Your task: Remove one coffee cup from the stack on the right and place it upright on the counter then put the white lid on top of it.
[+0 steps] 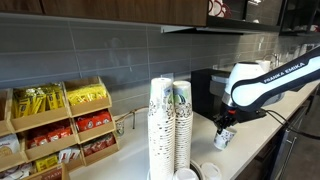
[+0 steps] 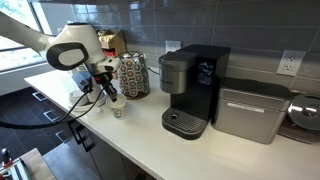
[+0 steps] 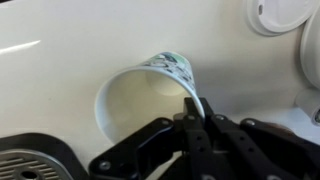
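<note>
The claw (image 3: 196, 108) is closed narrow on the wall of the coffee cup (image 3: 140, 95). In the wrist view one finger sits inside the rim and the other outside it, with the paper pinched between them. The cup's open mouth faces the camera, and its green print shows along the outer side.

In both exterior views the claw (image 1: 224, 124) (image 2: 108, 92) comes down from above onto the cup (image 1: 224, 139) (image 2: 118, 106). The cup is mouth up, low over the pale tabletop (image 2: 140, 135). I cannot tell whether its base touches the surface.

The white lid (image 3: 280, 12) lies flat on the tabletop, well apart from the cup, at the top corner of the wrist view.

The stack (image 1: 182, 125), with its green mark near the top, stands just beside a like column (image 1: 160, 125). In an exterior view both columns (image 2: 130, 75) stand in front of the cup, nearer the camera.

A black coffee machine (image 2: 192, 88) stands on the tabletop past the cup. Its drip tray (image 3: 30, 165) shows at the lower corner of the wrist view.
</note>
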Robot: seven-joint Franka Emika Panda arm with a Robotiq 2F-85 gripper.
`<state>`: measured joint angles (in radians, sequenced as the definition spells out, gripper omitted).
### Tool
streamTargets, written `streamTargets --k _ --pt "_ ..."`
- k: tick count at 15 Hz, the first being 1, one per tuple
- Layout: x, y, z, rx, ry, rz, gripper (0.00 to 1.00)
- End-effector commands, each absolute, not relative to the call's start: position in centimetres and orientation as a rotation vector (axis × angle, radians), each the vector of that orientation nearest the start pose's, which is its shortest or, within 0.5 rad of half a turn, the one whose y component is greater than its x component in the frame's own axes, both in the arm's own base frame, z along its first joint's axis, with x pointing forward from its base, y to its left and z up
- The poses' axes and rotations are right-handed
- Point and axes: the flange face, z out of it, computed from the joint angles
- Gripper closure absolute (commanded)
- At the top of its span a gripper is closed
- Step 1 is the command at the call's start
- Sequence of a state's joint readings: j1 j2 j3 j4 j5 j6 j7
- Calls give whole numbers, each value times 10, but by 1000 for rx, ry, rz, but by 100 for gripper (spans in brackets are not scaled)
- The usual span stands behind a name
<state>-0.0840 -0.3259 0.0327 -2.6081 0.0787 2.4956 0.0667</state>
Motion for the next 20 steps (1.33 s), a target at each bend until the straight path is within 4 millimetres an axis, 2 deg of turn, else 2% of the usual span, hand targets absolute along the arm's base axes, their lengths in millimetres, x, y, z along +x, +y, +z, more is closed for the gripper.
streamTargets --k 1,7,12,13,14,15,16,20 --pt "436 -15 402 -3158 94 -239 92" --pt "445 6 394 -3280 -142 -134 91" --pt "448 16 378 -3335 -235 -124 91" --pt "448 16 376 -3340 -246 -118 87" --pt "447 17 375 -3342 -256 -111 66" --pt "446 17 376 -3338 -266 -113 64" --pt "445 17 379 -3339 -260 -120 58" --pt "434 26 397 -3309 -275 -169 27"
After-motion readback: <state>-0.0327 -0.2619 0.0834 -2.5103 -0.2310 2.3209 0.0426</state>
